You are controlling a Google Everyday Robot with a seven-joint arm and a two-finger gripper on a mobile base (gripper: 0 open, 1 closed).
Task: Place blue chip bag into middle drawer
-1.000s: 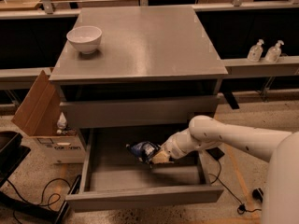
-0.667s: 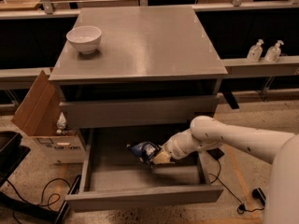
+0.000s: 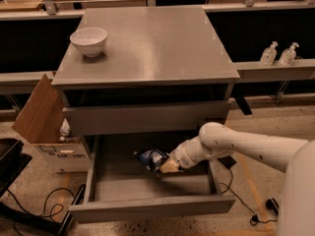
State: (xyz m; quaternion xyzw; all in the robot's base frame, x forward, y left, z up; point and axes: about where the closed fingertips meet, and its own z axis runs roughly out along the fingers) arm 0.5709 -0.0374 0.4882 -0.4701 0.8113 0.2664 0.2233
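The task looks most of the way through, with the release under way. The middle drawer (image 3: 90, 177) stands pulled well out from the grey cabinet (image 3: 147, 118), its shallow tray open to the camera, so nothing about opening it remains. The white arm (image 3: 246, 144) reaches in from the right, over the drawer's right wall, and the gripper (image 3: 165, 165) sits inside the tray, right of its middle. The blue chip bag (image 3: 150, 157) is at the gripper's tip, within the drawer's walls and just left of the gripper, tilted, with its white-printed face turned up. The fingers (image 3: 171, 167) are opening at the bag's right-hand edge. The bag is still at an angle instead of lying flat, and the contact itself is small and partly masked by the bag. Whether the bag's lower edge already touches the drawer floor I cannot tell; it looks low, near the floor. So the carrying part appears done — the bag is over the right compartment — and what is left, in my judgement, is to finish letting it go, see that it settles flat on the grey floor, and draw the arm back out over the side wall without snagging the foil. The task sentence does not call for pushing the drawer shut. Up on the worktop (image 3: 157, 48) the white bowl (image 3: 89, 40) sits near the back left corner, well apart from all this.
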